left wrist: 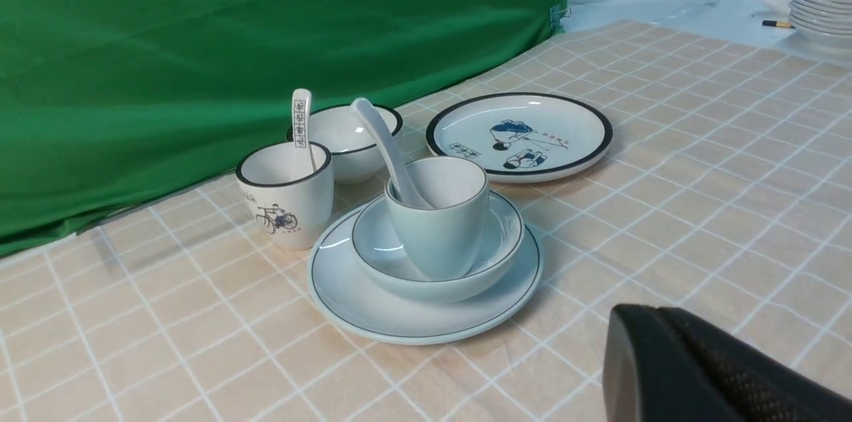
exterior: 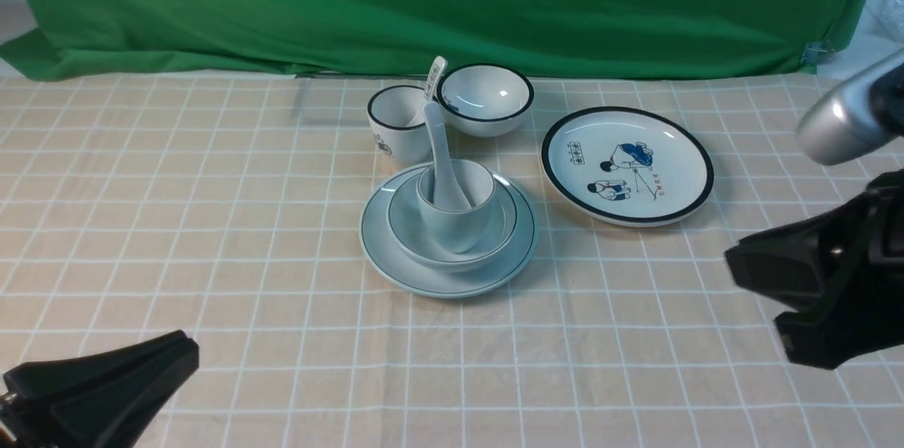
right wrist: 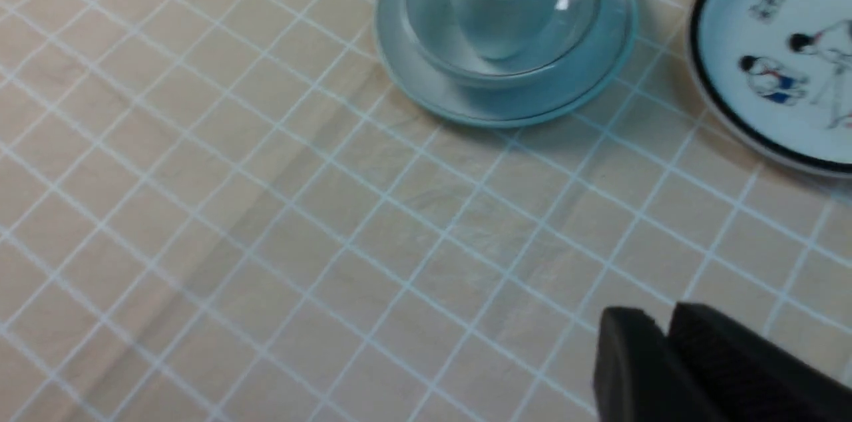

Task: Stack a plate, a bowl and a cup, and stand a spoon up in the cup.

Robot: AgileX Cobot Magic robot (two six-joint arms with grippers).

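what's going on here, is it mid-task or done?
Looks done. The plate carries the bowl, the cup sits in the bowl, and the spoon stands in the cup. Neither arm is handling anything: the left gripper and right gripper are off to the sides, clear of the stack. The black-rimmed dishes behind sit apart.

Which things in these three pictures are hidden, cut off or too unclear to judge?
- Spoon scoop: hidden inside the cup in the front and left wrist views.
- Cup and spoon tops: cut off by the right wrist picture's edge.
- Left gripper: cut by the frame edges in the front and left wrist views, but plainly shut.
- Right gripper: cut by the frame edges in the front and right wrist views; open or shut is unclear.
- Cartoon plate: blurred and cut off in the right wrist view.
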